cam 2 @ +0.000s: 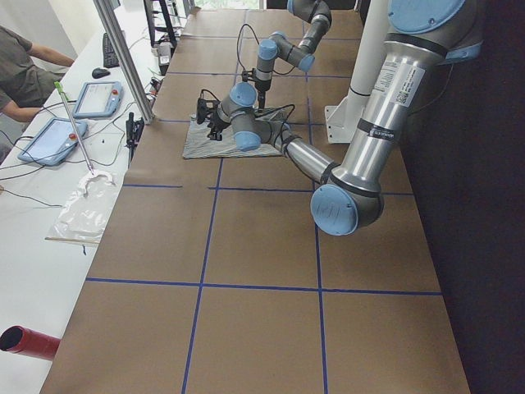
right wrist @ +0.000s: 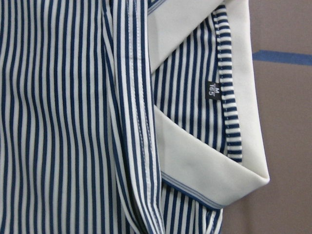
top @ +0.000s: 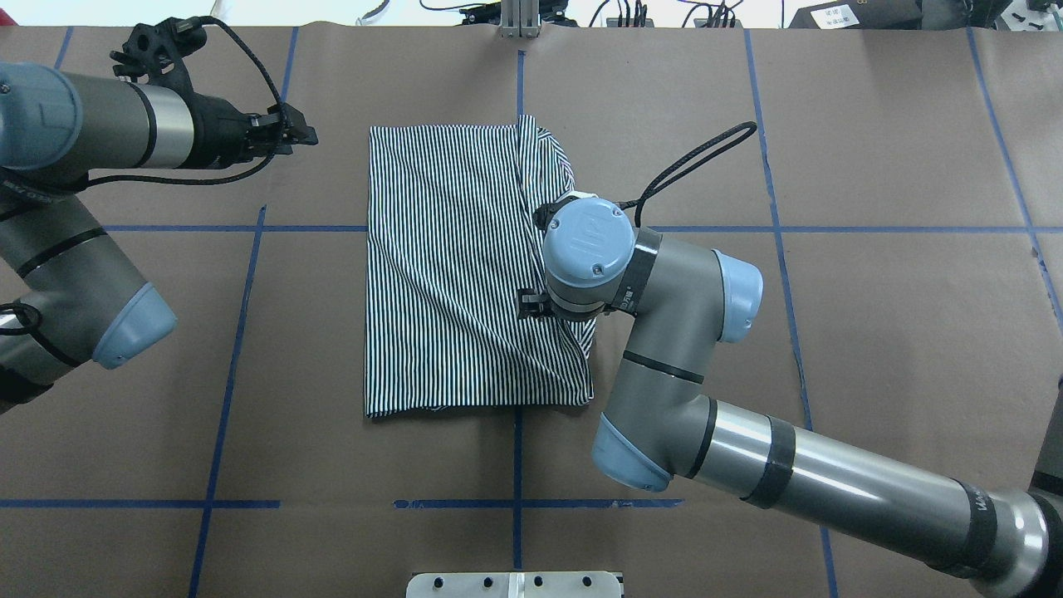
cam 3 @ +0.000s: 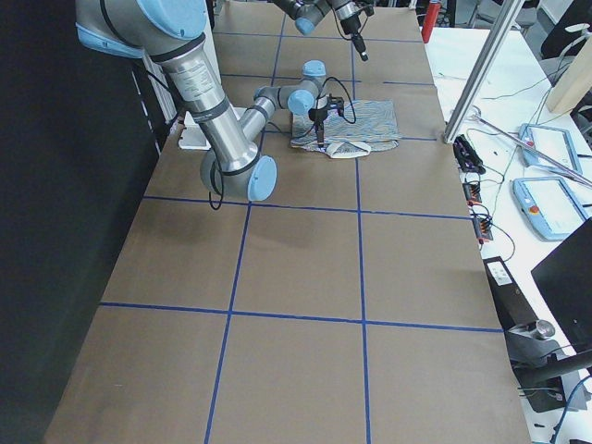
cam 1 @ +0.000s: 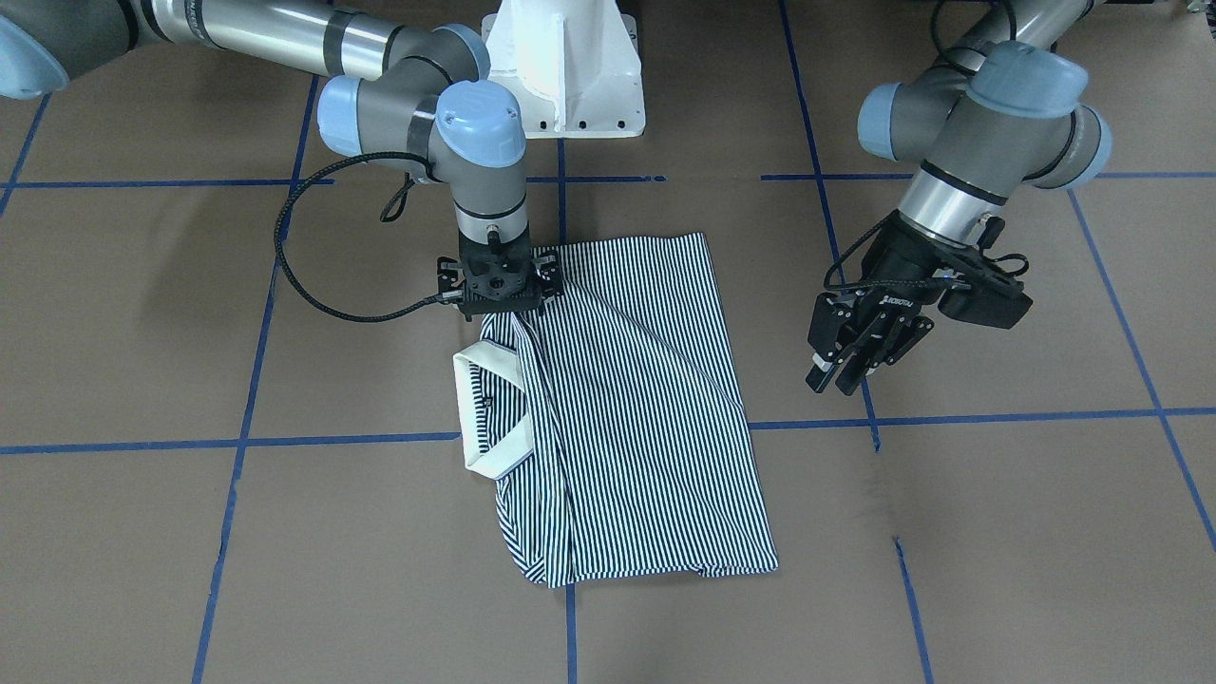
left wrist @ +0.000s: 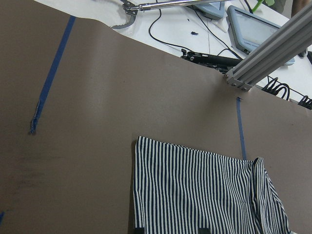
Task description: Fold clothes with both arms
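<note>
Reading the overhead view from left to right, my left claw [top: 295, 133] hangs above the bare tabletop [top: 872, 349] off the shirt's 10 o'clock corner, well apart from the cloth. Its wrist camera shows the fingertips spread with nothing between them, so it is parted and empty. The striped polo shirt [top: 465, 266] lies mid-tabletop, already folded in to a narrow rectangle, with a folded edge at 9 o'clock and the cream collar [cam 1: 472, 408] at 3 o'clock. A slanting ridge [top: 482, 307] crosses its top panel. My right claw [cam 1: 501, 290] points straight down onto the shirt's 4 o'clock corner, near the collar. The wrist hides its fingertips and its own camera shows only stripes and collar, but it is wide open and has no cloth. I judge the step in hand to be taking the collar end for the crosswise fold. To do it well, I would make sure the right claw pinches every layer at that corner, not just the top one, and bring the left claw round to the matching corner at 2 o'clock. I would then lift both evenly and carry the edge toward 9 o'clock in step, so the collar lands flat and the ridge is drawn out rather than pressed in.
</note>
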`<move>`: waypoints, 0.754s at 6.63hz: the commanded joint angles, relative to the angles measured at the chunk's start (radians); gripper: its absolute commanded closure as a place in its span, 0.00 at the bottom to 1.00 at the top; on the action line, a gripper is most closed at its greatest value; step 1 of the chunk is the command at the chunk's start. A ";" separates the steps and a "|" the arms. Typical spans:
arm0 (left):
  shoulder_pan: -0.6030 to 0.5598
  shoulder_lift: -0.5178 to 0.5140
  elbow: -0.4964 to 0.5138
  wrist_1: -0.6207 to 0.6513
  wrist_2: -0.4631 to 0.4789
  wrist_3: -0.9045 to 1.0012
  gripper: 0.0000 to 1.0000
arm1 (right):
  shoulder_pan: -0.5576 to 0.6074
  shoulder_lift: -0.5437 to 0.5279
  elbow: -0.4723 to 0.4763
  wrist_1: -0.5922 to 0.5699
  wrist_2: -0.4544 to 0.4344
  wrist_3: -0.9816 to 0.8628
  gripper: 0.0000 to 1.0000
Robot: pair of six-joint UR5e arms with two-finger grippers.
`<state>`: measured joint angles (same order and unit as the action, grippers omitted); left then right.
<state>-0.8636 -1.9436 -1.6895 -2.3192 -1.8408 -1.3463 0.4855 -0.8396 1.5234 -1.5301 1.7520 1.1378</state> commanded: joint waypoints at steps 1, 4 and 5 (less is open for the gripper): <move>0.000 0.000 0.001 0.000 0.000 -0.001 0.53 | 0.004 0.017 -0.045 -0.001 -0.008 -0.021 0.00; 0.000 0.000 0.001 0.000 0.000 -0.001 0.53 | 0.021 0.017 -0.054 0.001 -0.006 -0.047 0.00; 0.000 -0.001 0.001 0.000 0.000 0.001 0.53 | 0.033 0.001 -0.055 0.001 -0.008 -0.087 0.00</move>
<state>-0.8636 -1.9438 -1.6890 -2.3190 -1.8408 -1.3465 0.5044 -0.8262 1.4697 -1.5299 1.7449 1.0878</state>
